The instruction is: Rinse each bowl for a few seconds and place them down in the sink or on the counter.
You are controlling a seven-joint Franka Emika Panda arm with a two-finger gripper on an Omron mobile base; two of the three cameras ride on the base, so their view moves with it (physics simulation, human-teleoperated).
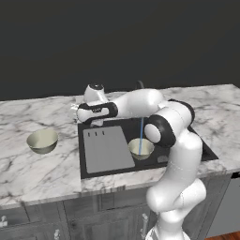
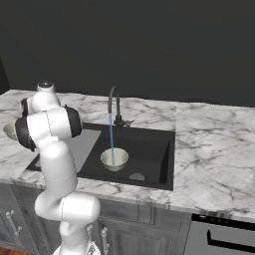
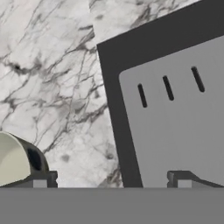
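White marble counter [image 1: 28,173] with grey veins runs across the scene, topping dark grey cabinets [image 1: 70,215], with a dark wall behind it.

At the far left of the counter sits a bowl [image 1: 42,140], pale beige-olive, upright on the marble and well apart from the sink. In the hand view its rim shows at the lower left edge [image 3: 11,159].

Next comes the gripper [image 1: 74,113], at the end of a white arm [image 1: 173,159] that reaches leftward from the robot's base. It hangs above the counter near the sink's back left corner, between the left bowl and the drainboard. In the hand view its two dark fingertips [image 3: 43,179] stand wide apart with nothing between them; one is over marble, the other over the grey panel.

To the right lies the black sink [image 2: 154,144], set into the counter. Its left part holds a flat grey drainboard [image 1: 107,150] with three short slots near its back edge.

Further right, inside the basin, a second bowl [image 2: 114,159] stands upright on the sink floor beside the round drain [image 2: 136,176]. A thin blue stream of water [image 2: 111,137] falls from the curved dark faucet [image 2: 114,102] straight into this bowl.

Right of the sink, the marble goes on.
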